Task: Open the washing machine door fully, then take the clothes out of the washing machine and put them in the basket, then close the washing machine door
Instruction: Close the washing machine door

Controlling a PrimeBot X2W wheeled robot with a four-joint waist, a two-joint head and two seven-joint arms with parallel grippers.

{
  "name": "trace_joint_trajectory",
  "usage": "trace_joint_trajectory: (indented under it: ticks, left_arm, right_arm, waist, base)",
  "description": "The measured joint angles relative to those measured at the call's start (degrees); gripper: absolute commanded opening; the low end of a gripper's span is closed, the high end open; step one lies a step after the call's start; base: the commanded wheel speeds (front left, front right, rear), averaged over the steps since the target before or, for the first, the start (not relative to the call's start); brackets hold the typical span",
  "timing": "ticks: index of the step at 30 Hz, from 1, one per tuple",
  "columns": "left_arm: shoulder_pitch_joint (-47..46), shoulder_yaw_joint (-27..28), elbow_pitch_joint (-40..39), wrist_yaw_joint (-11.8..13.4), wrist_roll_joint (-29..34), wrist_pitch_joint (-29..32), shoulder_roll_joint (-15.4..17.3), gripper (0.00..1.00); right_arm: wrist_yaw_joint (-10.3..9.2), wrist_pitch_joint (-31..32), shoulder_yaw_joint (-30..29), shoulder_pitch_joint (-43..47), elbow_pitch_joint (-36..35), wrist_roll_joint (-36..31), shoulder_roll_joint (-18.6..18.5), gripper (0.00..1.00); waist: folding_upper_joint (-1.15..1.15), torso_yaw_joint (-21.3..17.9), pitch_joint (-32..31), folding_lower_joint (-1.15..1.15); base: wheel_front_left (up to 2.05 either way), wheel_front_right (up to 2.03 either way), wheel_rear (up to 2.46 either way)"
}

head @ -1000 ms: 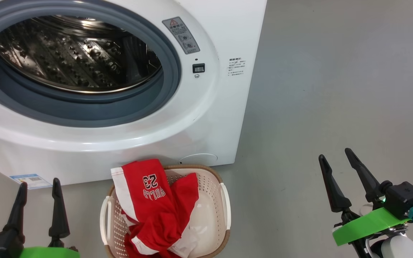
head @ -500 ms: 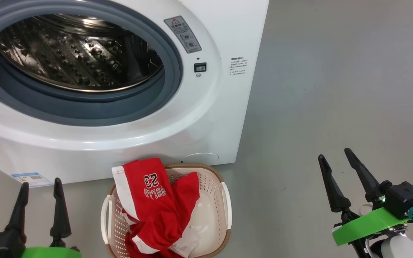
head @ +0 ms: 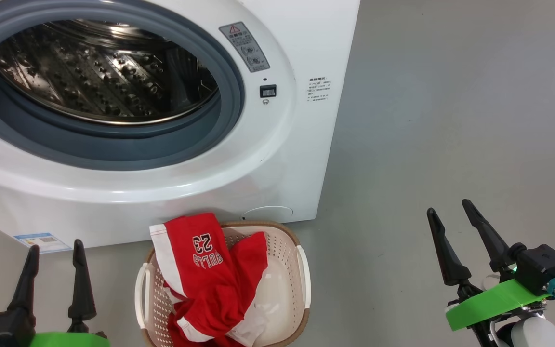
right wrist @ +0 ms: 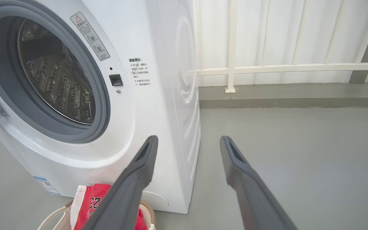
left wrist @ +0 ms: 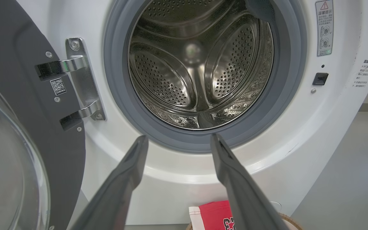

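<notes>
The washing machine (head: 282, 164) stands far left, its door (left wrist: 18, 105) swung wide to the left on a metal hinge (left wrist: 81, 83). The steel drum (left wrist: 200, 70) shows bare perforated metal. The clothes (head: 205, 274), red with white trim and a "BULLS 23" print, lie heaped in the basket (head: 284, 250), which sits on the grey floor (head: 451, 120) just in front of the machine. The left gripper (head: 55, 246) hovers near left with fingers spread, gripping nothing. The right gripper (head: 449, 207) hovers near right over the floor, likewise spread and unloaded.
</notes>
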Motion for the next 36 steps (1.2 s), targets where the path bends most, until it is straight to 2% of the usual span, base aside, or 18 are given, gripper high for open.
trace_joint_trajectory:
  ticks: [13,36]
  left_arm:
    - [0.01,-0.1,-0.01,-0.42,-0.01,0.0,-0.12,1.0]
    - [0.1,-0.2,-0.54,-0.43,-0.01,0.0,-0.15,1.0]
  right_arm:
    - [0.0,0.0,0.0,0.0,0.01,0.0,-0.01,1.0]
    - [0.0,0.0,0.03,-0.02,-0.02,0.0,-0.04,1.0]
  waist:
    - [0.0,0.17,-0.09,0.0]
    - [0.0,0.39,0.37,0.0]
  base:
    - [-0.11,0.11,0.0]
    - [-0.86,0.86,0.0]
